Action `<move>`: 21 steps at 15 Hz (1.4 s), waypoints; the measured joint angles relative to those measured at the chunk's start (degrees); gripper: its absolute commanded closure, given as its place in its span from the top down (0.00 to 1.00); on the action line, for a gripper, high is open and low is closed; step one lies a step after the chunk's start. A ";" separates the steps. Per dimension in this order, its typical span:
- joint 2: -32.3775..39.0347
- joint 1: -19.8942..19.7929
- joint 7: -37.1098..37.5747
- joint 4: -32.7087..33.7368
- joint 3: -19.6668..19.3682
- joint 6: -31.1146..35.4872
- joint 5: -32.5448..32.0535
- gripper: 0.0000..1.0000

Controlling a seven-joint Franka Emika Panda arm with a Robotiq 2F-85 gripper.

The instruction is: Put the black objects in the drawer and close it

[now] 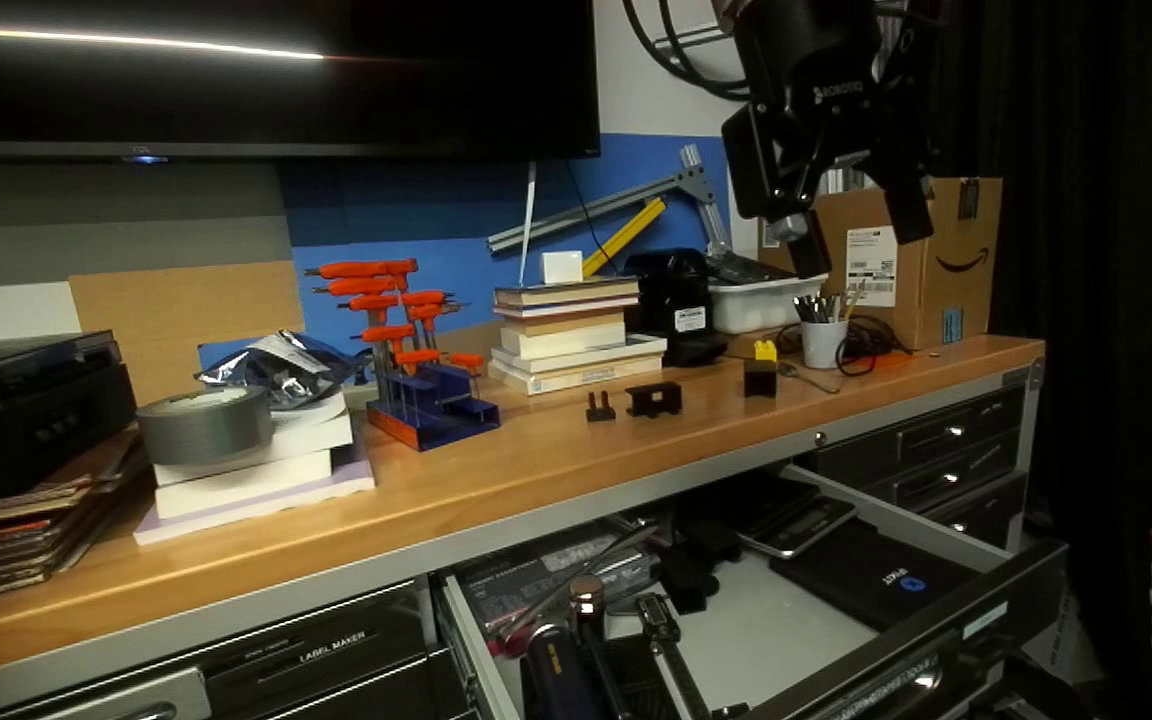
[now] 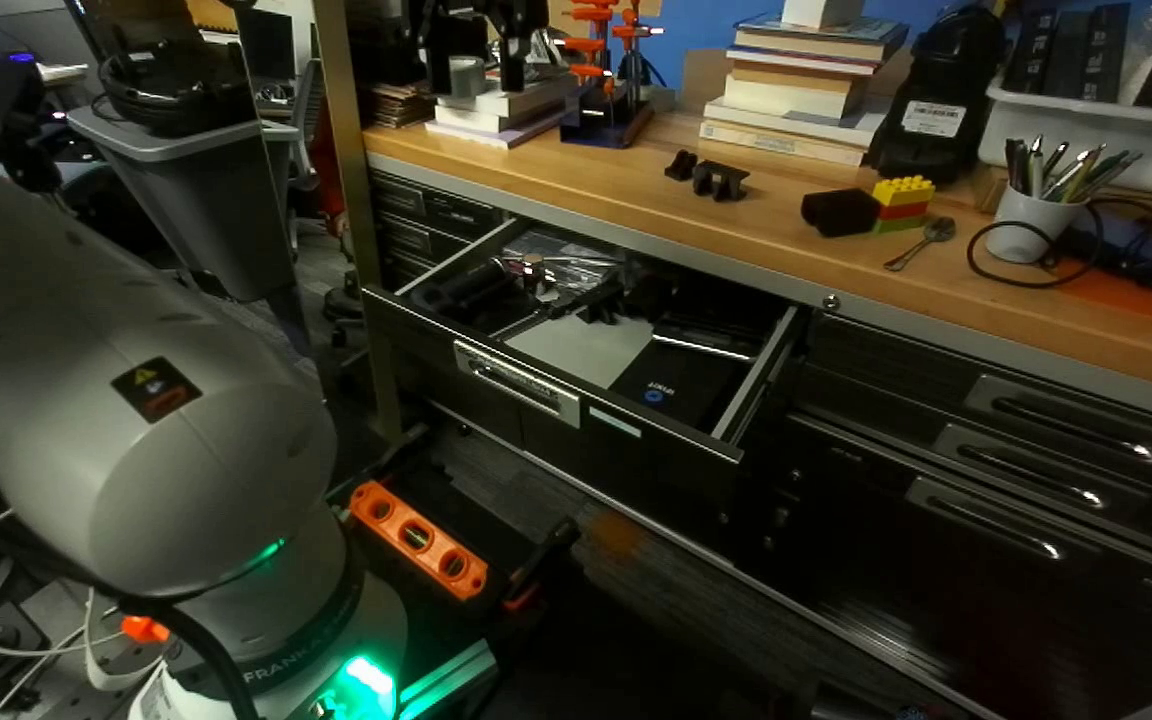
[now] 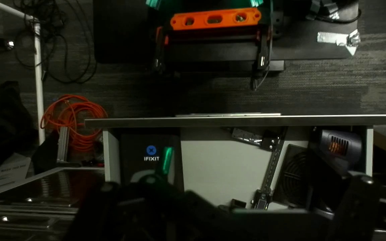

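White glare streaks the flat screen [image 1: 271, 85]. The robot base [image 2: 301, 672] glows green. The wrist view is dim, jaws blurred.

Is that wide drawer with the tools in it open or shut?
Open: in both exterior views the wide drawer sticks out past the edge of the wooden worktop, so its inside shows.

The wooden bench [image 1: 536, 452] bears three small black objects [image 1: 654, 395], book stacks [image 1: 562, 341], a blue rack [image 1: 433, 403] and a cup [image 1: 824, 345].
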 measured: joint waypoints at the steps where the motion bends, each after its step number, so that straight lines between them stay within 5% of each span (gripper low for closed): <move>1: -0.02 -0.02 0.06 -1.01 -0.45 2.87 -0.48 1.00; 7: 1.70 -3.06 3.41 -6.91 -4.95 24.76 -5.04 1.00; 12: 9.48 -8.56 8.32 -5.01 -8.36 37.85 -9.23 1.00; 21: 32.46 -10.49 15.51 12.48 -13.77 44.16 -7.62 1.00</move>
